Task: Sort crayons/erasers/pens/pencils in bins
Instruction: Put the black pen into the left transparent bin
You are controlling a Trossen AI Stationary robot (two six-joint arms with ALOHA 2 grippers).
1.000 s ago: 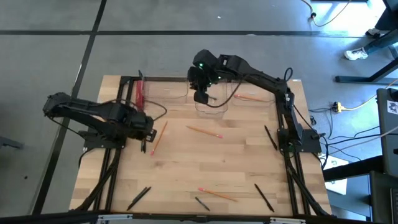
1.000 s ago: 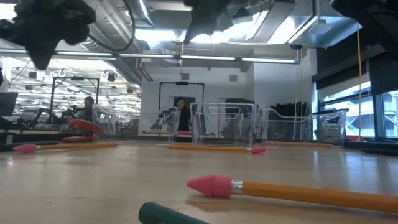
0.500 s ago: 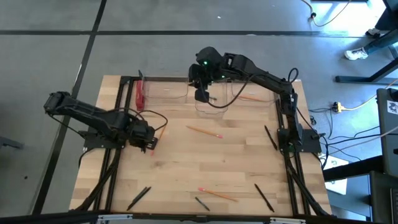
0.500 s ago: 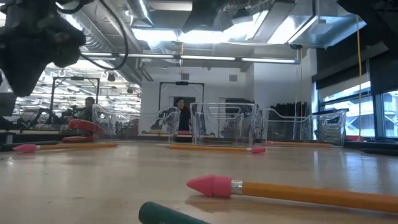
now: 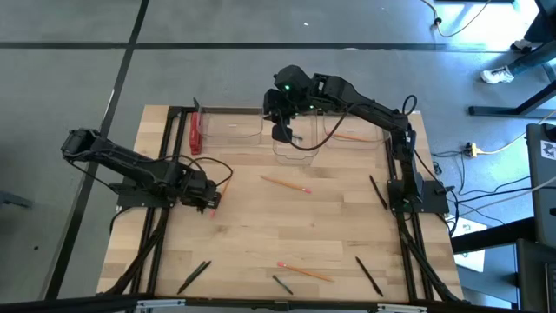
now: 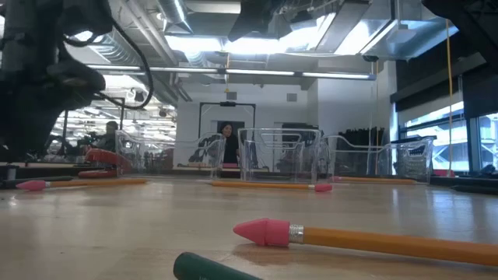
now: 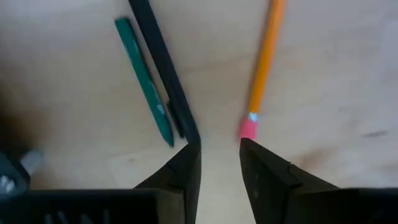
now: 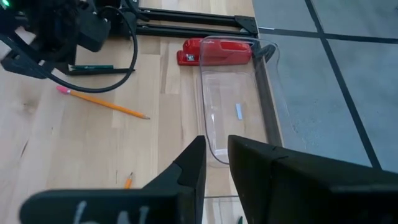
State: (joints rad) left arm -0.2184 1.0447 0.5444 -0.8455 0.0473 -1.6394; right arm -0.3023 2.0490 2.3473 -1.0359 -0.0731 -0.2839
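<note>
High view: the left end effector (image 5: 208, 196) sits low over the tabletop (image 5: 287, 230), at the near end of a pencil (image 5: 224, 181) that slants up toward the bins. The red bar lies against the leftmost of three bins (image 5: 233, 128) lined along the tabletop's far edge. The right end effector (image 5: 281, 132) hangs above the middle bin (image 5: 295, 148); whether it grips anything cannot be told here. In front of the middle bin lies a second pencil (image 5: 286, 183), and a third (image 5: 304, 271) rests near the front edge with a crayon (image 5: 281, 283) just beside it. A pen lies to the right of the middle bin's line, near the right arm's base, and another pen (image 5: 368, 276) sits near the front. Low view: a pink-tipped pencil (image 6: 366, 239) lies closest, a crayon end (image 6: 210, 267) below it, and the bins (image 6: 280, 155) stand behind on the far side. Left wrist view: the left end effector (image 7: 220, 155) is released, its fingers (image 7: 186, 168) apart, with a pencil's pink tip (image 7: 248, 129) just ahead of one finger and a pen (image 7: 165, 68) beside a green crayon (image 7: 144, 81) ahead of the other. Right wrist view: the right end effector (image 8: 216, 155) shows a narrow gap with nothing seen in it, above a bin (image 8: 239, 106) beside the red bar (image 8: 214, 51).
</note>
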